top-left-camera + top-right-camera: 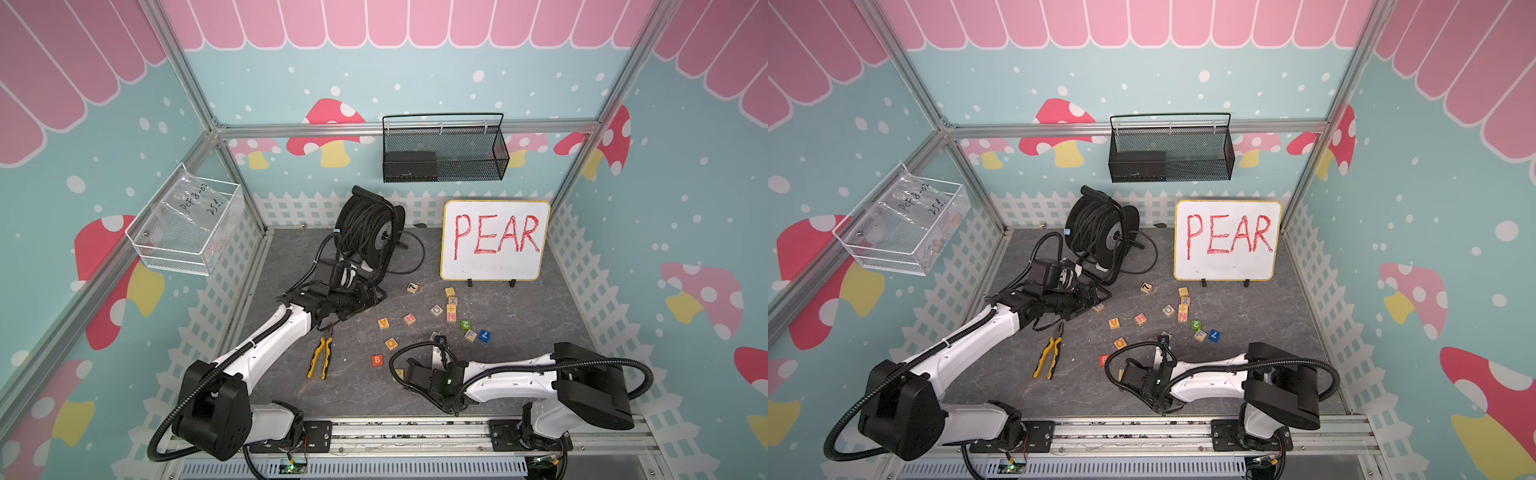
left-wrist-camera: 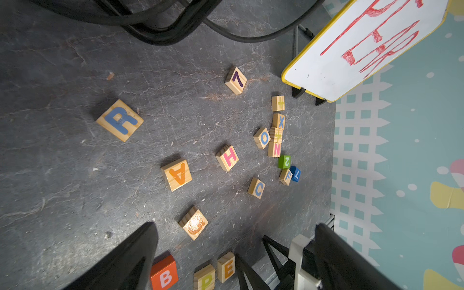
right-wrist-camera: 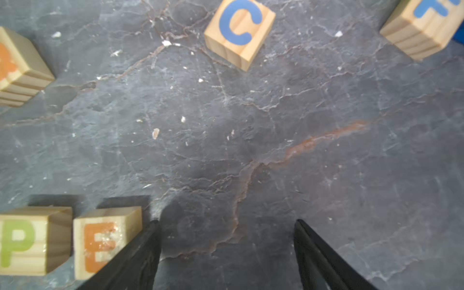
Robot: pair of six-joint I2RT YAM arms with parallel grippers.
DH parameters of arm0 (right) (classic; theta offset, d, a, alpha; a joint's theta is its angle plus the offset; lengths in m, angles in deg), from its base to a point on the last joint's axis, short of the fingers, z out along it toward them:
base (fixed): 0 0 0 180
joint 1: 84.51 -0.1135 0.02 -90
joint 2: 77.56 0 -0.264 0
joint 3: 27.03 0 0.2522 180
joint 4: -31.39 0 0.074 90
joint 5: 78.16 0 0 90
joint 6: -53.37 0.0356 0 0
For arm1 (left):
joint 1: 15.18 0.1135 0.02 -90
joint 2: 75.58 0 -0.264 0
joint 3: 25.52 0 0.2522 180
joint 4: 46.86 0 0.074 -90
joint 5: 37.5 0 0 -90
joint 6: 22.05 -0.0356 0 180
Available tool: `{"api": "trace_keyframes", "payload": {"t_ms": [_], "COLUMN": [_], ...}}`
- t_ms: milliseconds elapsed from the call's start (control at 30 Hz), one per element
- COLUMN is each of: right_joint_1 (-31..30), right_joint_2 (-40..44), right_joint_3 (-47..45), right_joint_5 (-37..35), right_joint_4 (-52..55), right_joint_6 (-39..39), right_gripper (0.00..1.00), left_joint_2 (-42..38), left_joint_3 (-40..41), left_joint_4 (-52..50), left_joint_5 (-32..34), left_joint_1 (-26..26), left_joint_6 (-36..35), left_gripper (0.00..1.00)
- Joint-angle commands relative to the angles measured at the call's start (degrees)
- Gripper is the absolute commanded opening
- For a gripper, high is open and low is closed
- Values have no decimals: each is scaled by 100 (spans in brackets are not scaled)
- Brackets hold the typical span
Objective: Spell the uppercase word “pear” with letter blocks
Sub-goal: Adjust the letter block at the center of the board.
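Row check: P (image 3: 20, 241) and E (image 3: 100, 243) stand side by side near the front edge of the table (image 3: 251, 125). There is a narrow gap between them and the letters read in order, so I judge the first two places filled. A (image 2: 177, 175) lies loose mid-table, turned askew. R (image 2: 119, 120) sits farther back, toward the reel (image 1: 370, 228).

The right gripper (image 3: 227, 222) is spread with nothing between the jaws, one jaw just beside E's free side. The left gripper (image 2: 236, 224) is spread wide and empty, hovering with A and R ahead of it. I judge it the better arm to fetch both.

Clearance: the table beside E, where A and R belong, is bare, and C (image 3: 239, 32) is well apart. The right gripper stands in that slot and must clear out first. Red B (image 2: 164, 275) sits near P's outer side, off the row. The pliers (image 1: 321, 357) are well apart.
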Motion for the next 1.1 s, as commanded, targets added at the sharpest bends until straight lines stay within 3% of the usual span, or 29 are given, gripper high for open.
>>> {"api": "trace_keyframes", "payload": {"t_ms": [0,1067], "right_joint_1": [19,28], "right_joint_2": [-114,60], "right_joint_3": [152,289], "right_joint_5": [17,-144], "right_joint_4": [-12,-163], "right_joint_6": [-46,-278], "right_gripper": [84,84], "left_joint_2": [26,66], "left_joint_3": [62,62], "left_joint_4": [96,126], "left_joint_5": [-69,-149], "left_joint_1": [45,88], "left_joint_6": [40,64], "left_gripper": [100,99]}}
